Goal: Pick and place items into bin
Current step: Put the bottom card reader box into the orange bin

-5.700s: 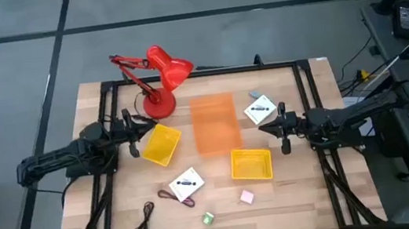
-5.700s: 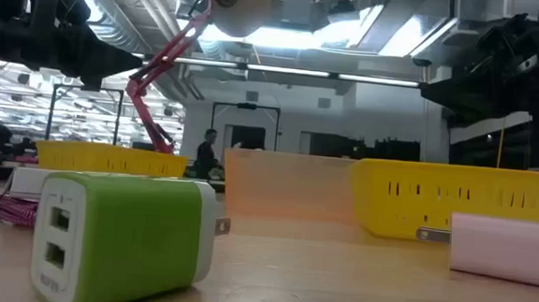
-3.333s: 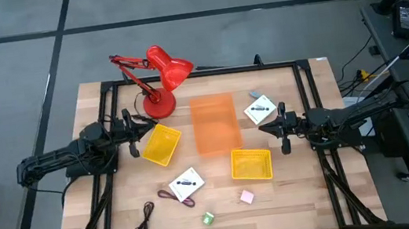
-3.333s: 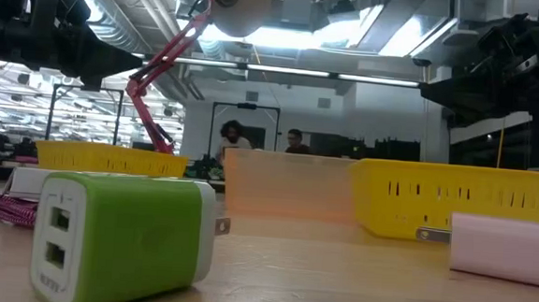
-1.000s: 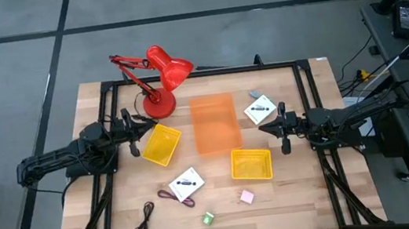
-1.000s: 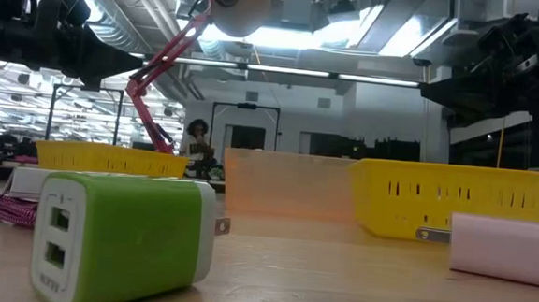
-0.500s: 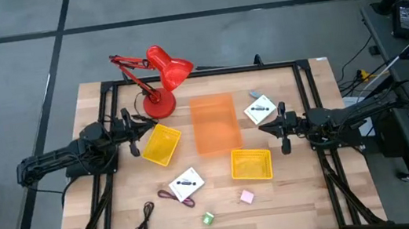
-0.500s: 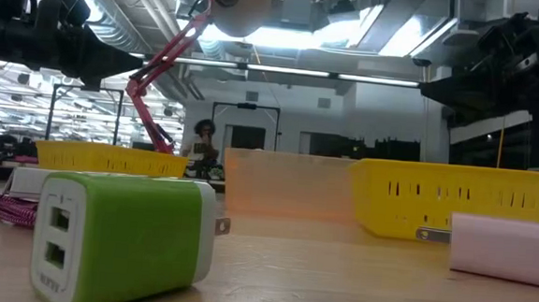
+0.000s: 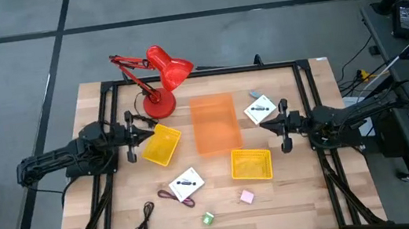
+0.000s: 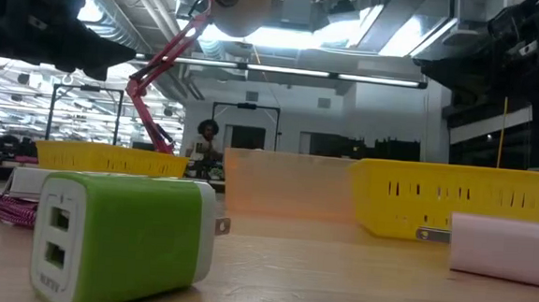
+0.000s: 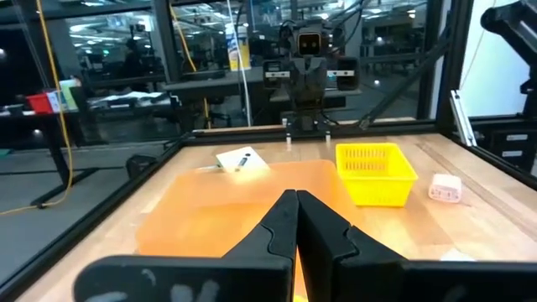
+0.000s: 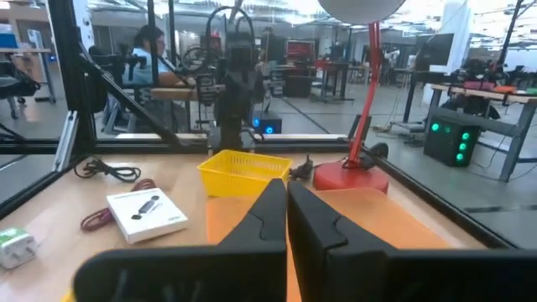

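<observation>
Both arms are hovering over the wooden bench point(image 9: 115, 213), one at each side of the frame in the high view. The left gripper point(image 9: 138, 137) is sitting at the left-centre, just beside a tilted yellow bin point(image 9: 162, 144), and its fingers point(image 11: 281, 220) are pressing together with no gap and nothing between them. The right gripper point(image 9: 269, 125) is sitting at the right-centre, its fingers point(image 12: 270, 204) likewise closed tight on nothing.

An orange translucent tray point(image 9: 214, 123) is lying in the middle of the frame between the two grippers, with a second yellow bin point(image 9: 251, 164) below and to its right. A red desk lamp point(image 9: 158, 73) is standing at the upper centre-left.

The items are lying loose on the bench, none inside a bin. One white card point(image 9: 260, 109) is resting in the upper right, just above the right gripper, with a small grey piece point(image 9: 253, 93) near its upper corner. A second white card point(image 9: 187, 184) is lying in the lower centre, with a maroon cord point(image 9: 174, 198) showing at its lower edge. A black cord point(image 9: 146, 217) is lying at the lower left, well apart from the bins. A green block point(image 9: 208, 218) is sitting at the bottom centre and a pink block point(image 9: 246, 197) just right of it, below the second yellow bin.
</observation>
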